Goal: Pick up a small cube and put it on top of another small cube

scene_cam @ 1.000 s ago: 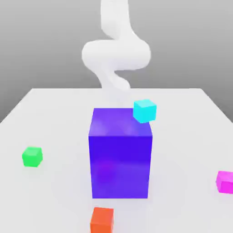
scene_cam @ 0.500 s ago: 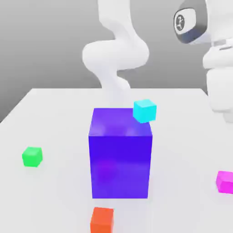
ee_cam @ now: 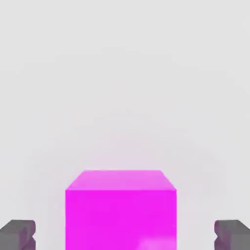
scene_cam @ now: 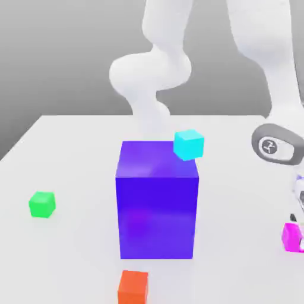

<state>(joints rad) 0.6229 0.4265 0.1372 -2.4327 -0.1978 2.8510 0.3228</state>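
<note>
Changed: my pincer (ee_cam: 125, 235) has come down to the magenta cube (scene_cam: 290, 237) | State: fingers apart, one each side, gaps visible | Cube: on table (scene_cam: 77, 249), exterior view's right | Assessment: ready to grip; green cube (scene_cam: 42, 204) awaits stacking.

On the pale surface (scene_cam: 77, 249) stands a big blue-purple block (scene_cam: 157, 214), between the camera and it an orange-red cube (scene_cam: 133, 288); a cyan cube (scene_cam: 189, 145) overlaps its top corner.
</note>
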